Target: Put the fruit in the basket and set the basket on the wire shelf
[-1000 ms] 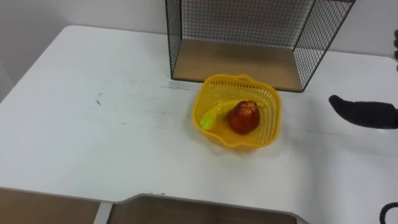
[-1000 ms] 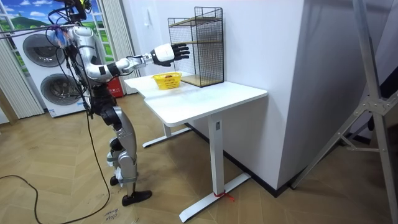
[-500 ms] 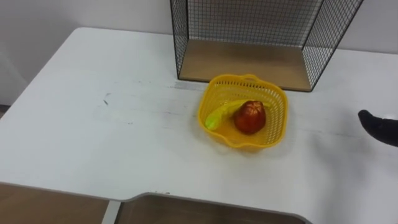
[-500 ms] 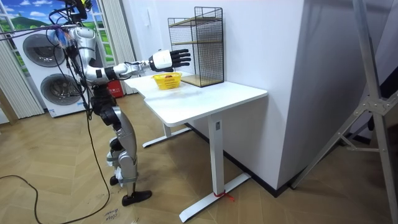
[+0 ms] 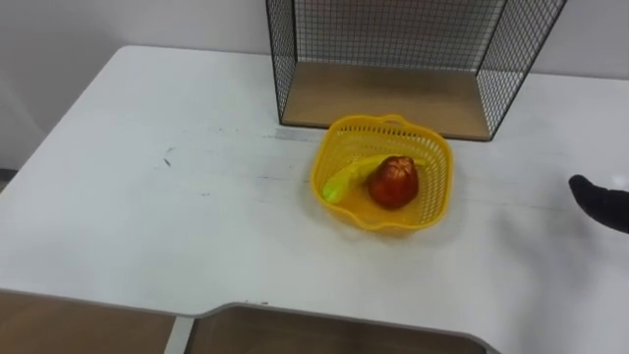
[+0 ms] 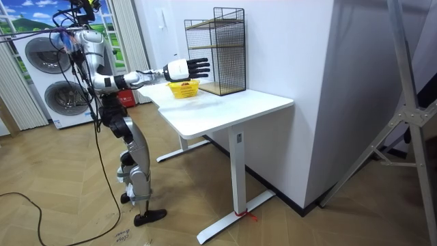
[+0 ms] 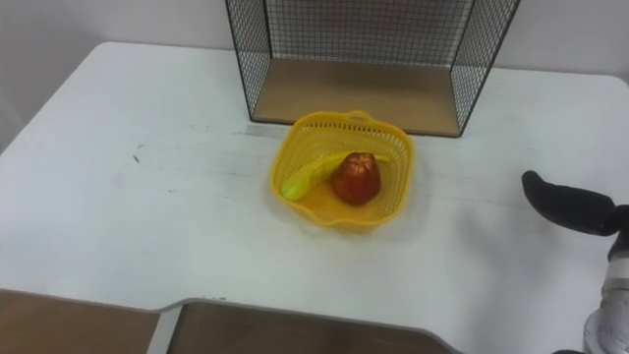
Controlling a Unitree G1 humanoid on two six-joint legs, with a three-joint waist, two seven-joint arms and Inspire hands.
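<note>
To the left of the right hand (image 7: 570, 208), apart from it on the white table (image 5: 147, 197): a yellow basket (image 5: 435, 182) of latticed plastic with a wavy rim, holding a round red fruit (image 5: 393, 183) beside a curved yellow-green banana (image 5: 344, 181). Just beyond the basket, a black wire shelf (image 5: 393, 34) of fine mesh over a flat wooden base. Hand empty, fingers stretched straight, hovering above the tabletop

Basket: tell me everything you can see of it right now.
The yellow basket looks like plastic lattice with a wavy rim, standing upright on the white table just in front of the wire shelf, not on it. Inside lie a red fruit and a yellow-green fruit, side by side. Nothing holds it; the right hand is apart, to its right.
</note>
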